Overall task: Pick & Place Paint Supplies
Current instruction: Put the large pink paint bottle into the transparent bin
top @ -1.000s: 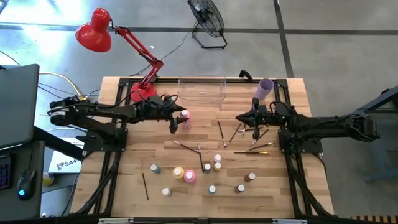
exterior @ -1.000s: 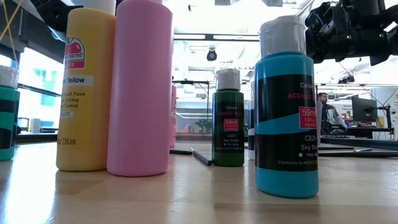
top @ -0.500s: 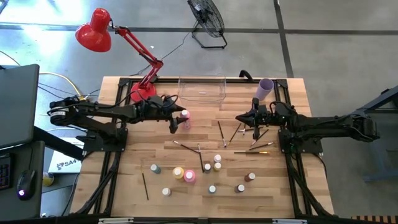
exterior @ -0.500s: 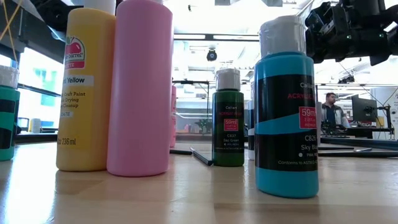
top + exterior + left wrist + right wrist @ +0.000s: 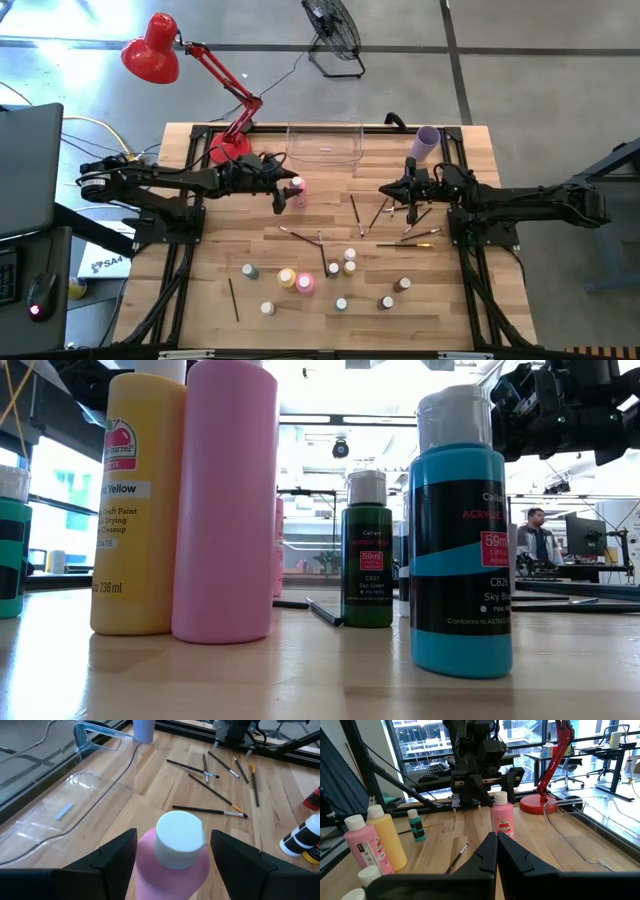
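Your left claw [image 5: 172,865] stands open around the tall pink paint bottle [image 5: 298,190], one finger on each side of it and not yet pressing; in the left wrist view the white cap [image 5: 180,839] sits exactly between the two dark fingers [image 5: 114,861]. The bottle stands upright, so its long axis points straight up from the counter [image 5: 210,300], and the fingers cross this axis from the sides, which I judge is the right way to close on it. On the high view, the bottle is at the 3 o'clock end of the left arm, and the clear bin [image 5: 325,143] lies from it at about 1 o'clock, quite near. The right claw [image 5: 384,192] is closed and empty, and it waits at 3 o'clock from the bottle, well apart, above the paintbrushes [image 5: 392,212]. The left arm is clearly the nearer one for this bottle.
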Controlling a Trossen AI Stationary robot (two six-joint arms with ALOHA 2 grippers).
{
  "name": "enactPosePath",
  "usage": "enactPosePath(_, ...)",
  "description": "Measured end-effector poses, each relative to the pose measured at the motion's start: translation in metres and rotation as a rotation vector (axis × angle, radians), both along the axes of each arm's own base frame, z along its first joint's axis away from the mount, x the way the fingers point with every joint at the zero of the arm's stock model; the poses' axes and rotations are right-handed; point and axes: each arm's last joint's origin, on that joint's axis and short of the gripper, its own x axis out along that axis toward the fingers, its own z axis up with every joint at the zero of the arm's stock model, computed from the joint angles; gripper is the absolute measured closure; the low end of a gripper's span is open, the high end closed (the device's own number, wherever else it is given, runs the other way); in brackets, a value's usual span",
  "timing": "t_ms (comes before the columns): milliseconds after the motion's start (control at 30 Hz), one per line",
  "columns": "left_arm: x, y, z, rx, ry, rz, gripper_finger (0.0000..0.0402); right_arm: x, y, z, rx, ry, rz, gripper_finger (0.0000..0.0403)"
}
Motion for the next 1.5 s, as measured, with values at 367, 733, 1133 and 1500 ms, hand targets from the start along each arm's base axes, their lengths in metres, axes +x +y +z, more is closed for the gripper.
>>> enactPosePath(367, -0.0002, 0.0008, 0.0000, 0.010, 0.002, 0.028, 0.0223, 0.0000, 0.0000, 0.0000, 0.000, 0.000, 0.000, 0.0401)
enactPosePath(733, -0.0005, 0.0010, -0.0001, -0.033, -0.007, 0.050, 0.0258, 0.0000, 0.0000, 0.0000, 0.000, 0.000, 0.000, 0.0401)
enactPosePath(1133, -0.0003, 0.0009, 0.0002, -0.036, -0.011, 0.046, 0.0259, 0.0000, -0.0001, 0.0000, 0.000, 0.000, 0.000, 0.0401)
enactPosePath(1500, 0.0008, 0.0010, 0.0021, -0.078, -0.053, 0.060, 0.0259, 0.0000, 0.0000, 0.0000, 0.000, 0.000, 0.000, 0.0401)
